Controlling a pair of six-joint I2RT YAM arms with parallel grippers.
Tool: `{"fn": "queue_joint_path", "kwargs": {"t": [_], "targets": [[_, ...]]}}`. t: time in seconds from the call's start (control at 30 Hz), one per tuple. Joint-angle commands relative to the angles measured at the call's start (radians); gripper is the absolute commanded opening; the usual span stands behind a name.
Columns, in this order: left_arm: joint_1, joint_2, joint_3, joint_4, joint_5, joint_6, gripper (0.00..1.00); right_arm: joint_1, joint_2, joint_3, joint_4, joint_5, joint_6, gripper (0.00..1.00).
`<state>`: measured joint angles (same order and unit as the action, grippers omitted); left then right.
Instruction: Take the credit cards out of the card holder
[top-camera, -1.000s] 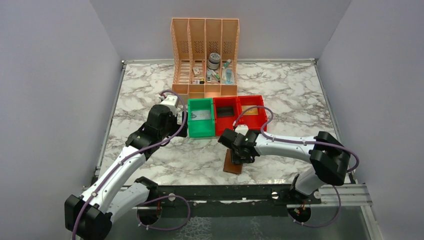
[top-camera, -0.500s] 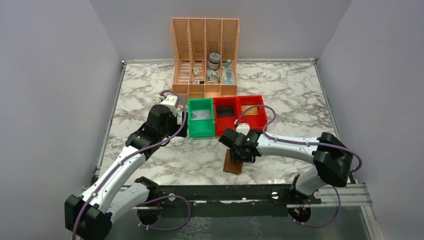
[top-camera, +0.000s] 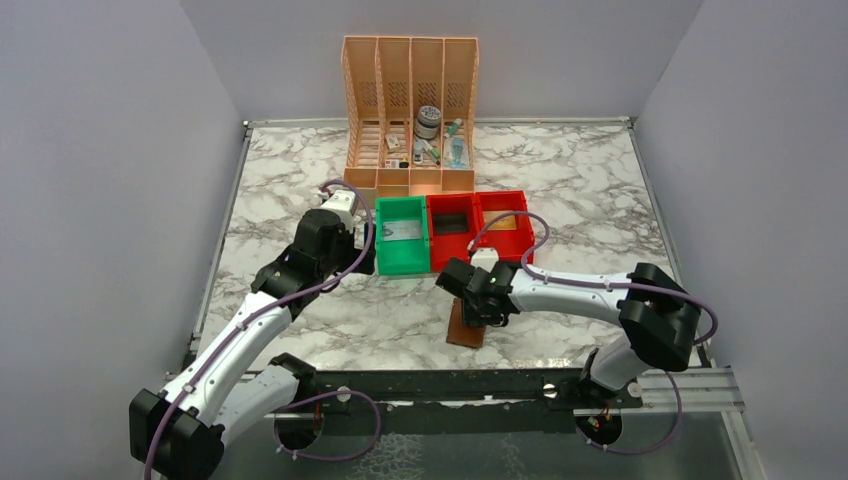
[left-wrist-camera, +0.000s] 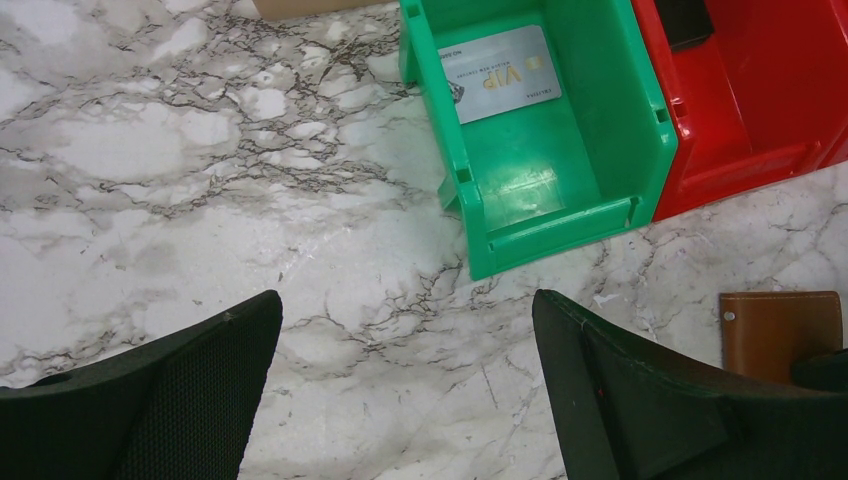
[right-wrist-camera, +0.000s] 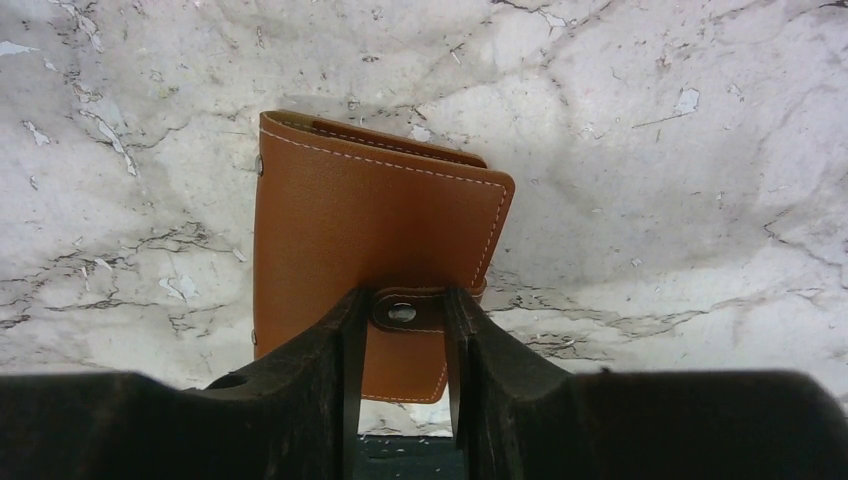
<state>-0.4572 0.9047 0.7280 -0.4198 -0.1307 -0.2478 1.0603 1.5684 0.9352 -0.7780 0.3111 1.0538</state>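
Note:
The brown card holder (right-wrist-camera: 370, 220) lies closed on the marble near the table's front edge, also visible in the top view as the card holder (top-camera: 466, 327) and at the right edge of the left wrist view as the card holder (left-wrist-camera: 775, 330). My right gripper (right-wrist-camera: 402, 308) reaches down onto it, its two fingers pressed against either side of the snap tab (right-wrist-camera: 403, 313). One pale grey credit card (left-wrist-camera: 500, 75) lies in the green bin (left-wrist-camera: 560, 215). My left gripper (left-wrist-camera: 405, 330) hovers open over bare marble left of that bin, holding nothing.
Two red bins (top-camera: 478, 228) adjoin the green bin (top-camera: 400, 250) on its right; one holds a tan card (top-camera: 503, 223), the other a dark item. A peach file organiser (top-camera: 410, 110) with small items stands at the back. The table's front edge runs just in front of the holder.
Almost nothing: my right gripper shifted very slightly on the holder's tab, and the holder has stayed in place. The left arm has not moved.

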Motion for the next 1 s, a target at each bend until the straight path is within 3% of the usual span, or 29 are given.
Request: {"fn": "queue_joint_path", "kwargs": {"t": [0.0, 0.13, 0.33, 0.43, 0.97], "targets": [[0.007, 0.004, 0.004, 0.014, 0.006, 0.002, 0.99, 0.003, 0.002, -0.074, 0.053, 0.013, 0.025, 0.28], [0.008, 0.005, 0.005, 0.015, 0.009, 0.002, 0.99, -0.001, -0.054, -0.122, 0.126, -0.020, 0.013, 0.18], [0.007, 0.009, 0.004, 0.015, 0.018, 0.002, 0.99, -0.013, -0.134, -0.190, 0.272, -0.079, -0.059, 0.14], [0.008, 0.011, 0.004, 0.016, 0.024, 0.002, 0.99, -0.027, -0.178, -0.229, 0.329, -0.097, -0.075, 0.07], [0.007, -0.006, -0.008, 0.018, 0.083, -0.049, 0.99, -0.057, -0.399, -0.433, 0.556, -0.164, -0.230, 0.01]]}}
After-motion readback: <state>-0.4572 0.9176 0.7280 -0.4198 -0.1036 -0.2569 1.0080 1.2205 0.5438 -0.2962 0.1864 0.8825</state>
